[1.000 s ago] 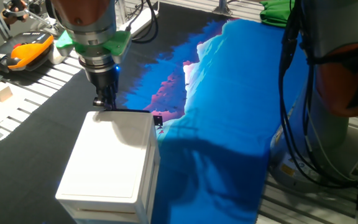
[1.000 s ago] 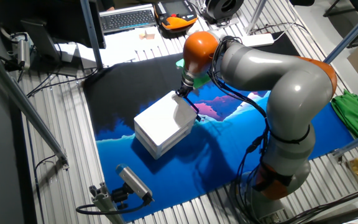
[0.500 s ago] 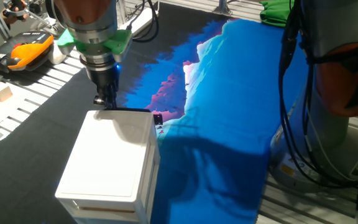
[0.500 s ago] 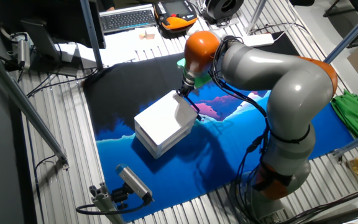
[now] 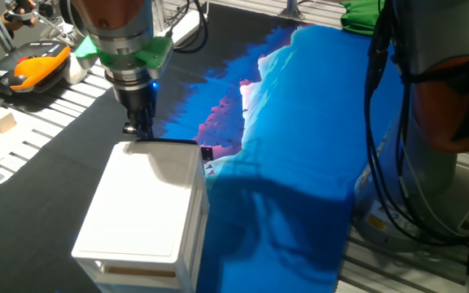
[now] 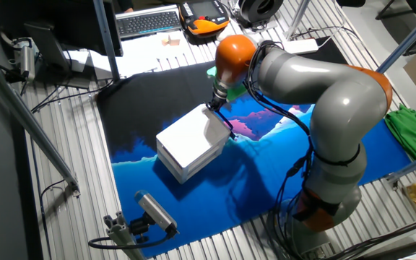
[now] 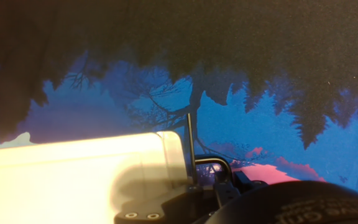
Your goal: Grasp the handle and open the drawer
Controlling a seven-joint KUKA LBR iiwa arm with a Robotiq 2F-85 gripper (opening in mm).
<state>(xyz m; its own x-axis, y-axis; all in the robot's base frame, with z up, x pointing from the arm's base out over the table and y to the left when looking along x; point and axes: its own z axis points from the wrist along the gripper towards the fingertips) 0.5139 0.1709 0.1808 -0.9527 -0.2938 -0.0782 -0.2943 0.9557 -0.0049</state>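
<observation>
- Handle first: we see the thin dark bar along the far top edge of the white drawer unit, with its small black end piece at the right corner.
- We find the gripper right down on that bar's left part; its fingers are closed on it.
- Compared with a second ago, almost nothing has moved: the drawer looks no further out, so we judge the pull is barely under way.

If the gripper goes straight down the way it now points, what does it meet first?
Most likely the handle at the drawer unit's far edge: the gripper is already closed on its end. Depth is unclear.
</observation>
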